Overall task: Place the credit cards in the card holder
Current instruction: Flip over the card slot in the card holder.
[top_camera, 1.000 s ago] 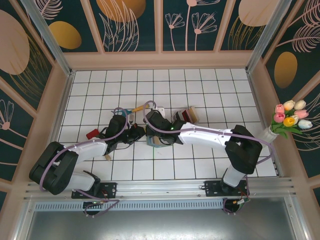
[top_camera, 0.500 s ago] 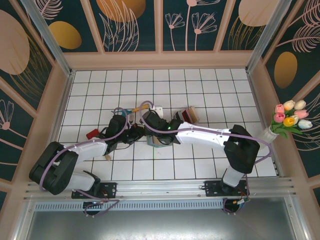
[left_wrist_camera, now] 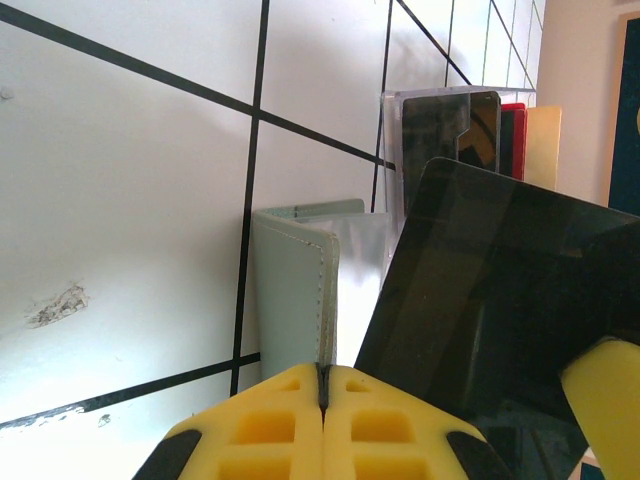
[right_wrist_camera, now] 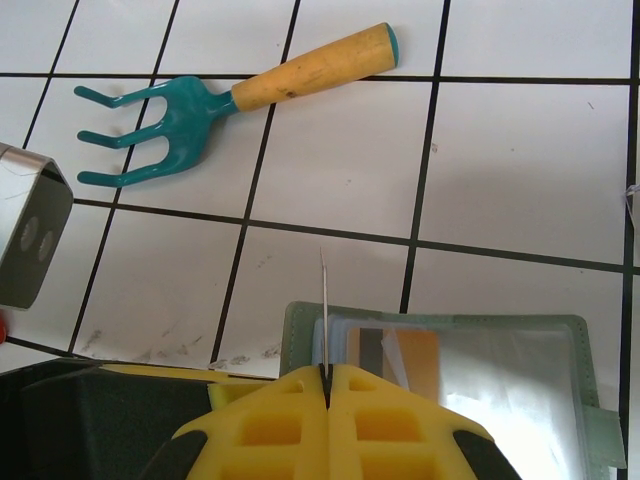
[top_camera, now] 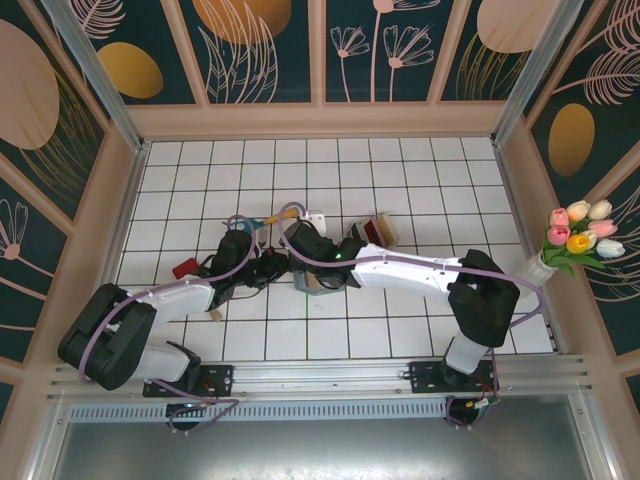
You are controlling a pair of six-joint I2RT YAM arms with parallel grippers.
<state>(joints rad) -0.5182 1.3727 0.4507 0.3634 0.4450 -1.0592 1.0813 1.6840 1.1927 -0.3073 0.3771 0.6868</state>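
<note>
Right wrist view: my right gripper (right_wrist_camera: pixel 327 385) is clamped narrow on a dark grey card (right_wrist_camera: pixel 323 300). I see the card edge-on, as a thin line standing straight out from between the yellow fingertips. Its far end hangs over the rim of the card holder (right_wrist_camera: pixel 520 370), which lies opened on the white tiled table (right_wrist_camera: pixel 520 190). A grey patch and an orange patch show under the holder's clear pocket film. Farther off, a teal hand fork (right_wrist_camera: pixel 230 100) with a wooden handle lies well apart from the holder.

From the left wrist camera, my left gripper (left_wrist_camera: pixel 325 388) is pinched tight on the thin edge of the holder's pale green flap, which stands up off the tiles. The dark grey card leans just beside that flap, in front of the clear pocket. Beyond it, a clear case (left_wrist_camera: pixel 440 110) holds the other credit cards (left_wrist_camera: pixel 512 130), dark, red and cream, side by side.

From above, both grippers meet near the middle of the table, over the holder. The case sits just to the right of them. A red-headed tool (top_camera: pixel 185 268) lies to the left, beside my left arm.
</note>
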